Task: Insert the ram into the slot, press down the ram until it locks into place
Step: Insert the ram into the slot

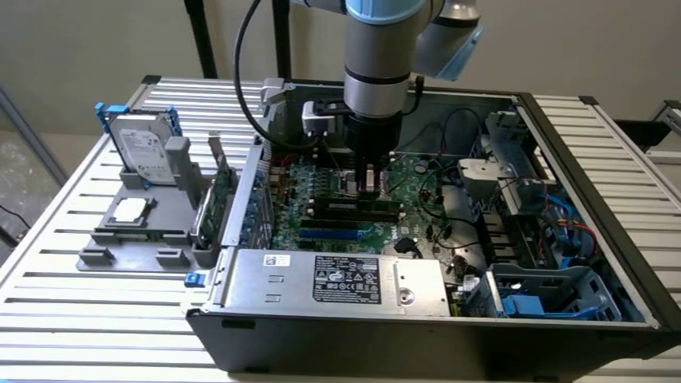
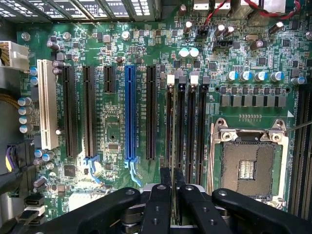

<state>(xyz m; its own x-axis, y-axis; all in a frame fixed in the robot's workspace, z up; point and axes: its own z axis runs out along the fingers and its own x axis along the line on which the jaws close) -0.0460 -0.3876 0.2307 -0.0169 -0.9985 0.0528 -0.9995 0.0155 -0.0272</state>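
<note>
- Ram (image 2: 174,146) shows edge-on, just a thin sliver; can't tell if it's seated in slot (image 2: 169,122).
- Open PC case (image 1: 426,343) sits mid-tabletop (image 1: 64,319), slatted metal; beige wall (image 1: 96,40) behind.
- Jaws pinch ram between them, over black slot rows mid-motherboard (image 2: 112,48).

A slatted table (image 1: 64,319) carries 1 open PC case (image 1: 580,152) and, toward the exterior view's left edge, a grey fixture (image 1: 117,243). On the fixture, 1 hard drive (image 1: 143,148) stands upright and 1 CPU (image 1: 130,210) lies flat. A silver power supply (image 1: 330,279) lies along the case's near edge, with a blue caddy (image 1: 527,307) in the near corner beside it. On the motherboard (image 2: 117,53), 1 blue connector (image 2: 129,112) runs parallel to 1 white connector (image 2: 46,105). A square silver socket (image 2: 248,168) sits well apart from both.
</note>
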